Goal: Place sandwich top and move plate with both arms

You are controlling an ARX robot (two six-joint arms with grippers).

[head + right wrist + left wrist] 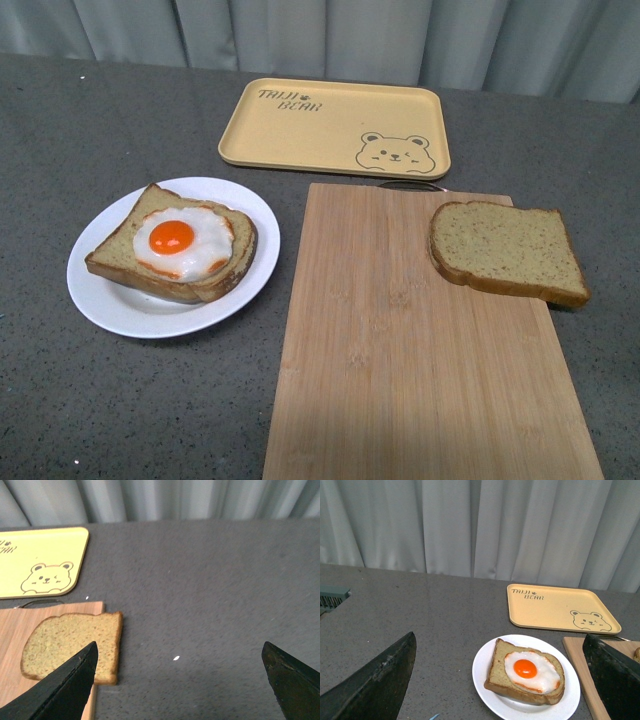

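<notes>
Grey speckled tabletop (60, 400) fills the front view, with neither arm in sight. Each wrist camera shows its own pincer: the left pincer (499, 637) and the right pincer (179, 644) both stand spread wide, holding nothing. A wooden cutting board (400, 380) takes the lower right of the front frame. The plain bread slice (505, 250) lies flat on the board's upper right corner, overhanging its right edge. At middle left, the white plate (110, 305) carries an egg-topped slice (170, 255). A yellow tray (320, 125) with a bear drawing sits at upper centre, before a pale curtain (300, 30).
</notes>
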